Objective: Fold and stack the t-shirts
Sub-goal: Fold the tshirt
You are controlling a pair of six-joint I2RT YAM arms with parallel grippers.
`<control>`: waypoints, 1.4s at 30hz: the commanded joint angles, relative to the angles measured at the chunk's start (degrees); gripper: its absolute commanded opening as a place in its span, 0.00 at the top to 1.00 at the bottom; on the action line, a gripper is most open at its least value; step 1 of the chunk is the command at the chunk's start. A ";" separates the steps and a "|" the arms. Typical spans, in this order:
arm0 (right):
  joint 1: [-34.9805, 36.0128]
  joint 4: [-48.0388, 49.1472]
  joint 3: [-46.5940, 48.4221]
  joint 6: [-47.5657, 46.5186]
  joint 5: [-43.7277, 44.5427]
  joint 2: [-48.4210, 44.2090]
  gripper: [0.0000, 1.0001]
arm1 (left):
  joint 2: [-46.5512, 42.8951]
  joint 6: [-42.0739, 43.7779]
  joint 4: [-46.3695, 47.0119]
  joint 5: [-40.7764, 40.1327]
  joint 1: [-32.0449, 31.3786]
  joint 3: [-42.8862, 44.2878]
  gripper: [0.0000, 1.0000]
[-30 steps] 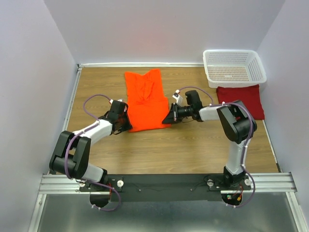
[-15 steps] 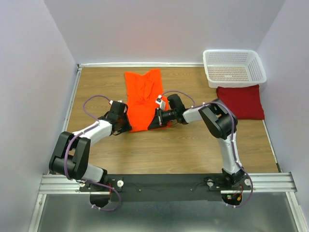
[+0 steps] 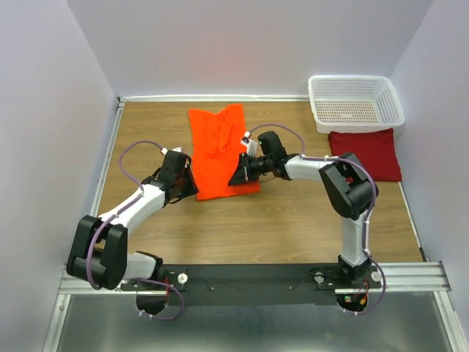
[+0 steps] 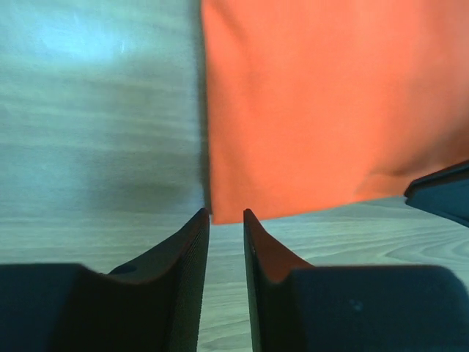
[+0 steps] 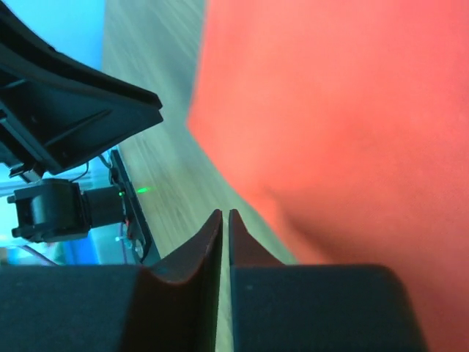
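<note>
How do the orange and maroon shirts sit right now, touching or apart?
Apart. The top view shows bare table between the orange shirt and the maroon shirt.

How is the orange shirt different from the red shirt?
The orange shirt is bright, a long strip in the middle; the red shirt is dark, a folded rectangle beside the basket. The left gripper and right gripper are at the orange shirt, not the red shirt. Both shirts lie flat.
</note>
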 commanded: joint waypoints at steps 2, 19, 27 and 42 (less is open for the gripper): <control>-0.23 -12.46 5.02 -9.15 9.87 -5.34 0.74 | -1.70 1.15 -1.94 -3.41 -0.24 5.13 0.64; -0.23 -30.50 13.12 -17.43 39.50 1.51 0.65 | 21.41 2.92 -2.20 -5.44 -5.07 17.27 0.65; -0.14 -36.72 1.45 -16.47 44.16 -5.33 0.65 | 18.18 -0.60 -3.96 -1.22 -11.39 8.75 0.65; 0.91 -51.06 -4.90 -10.14 43.54 -26.96 0.28 | -3.09 -12.73 -19.25 -5.87 -20.89 8.13 0.31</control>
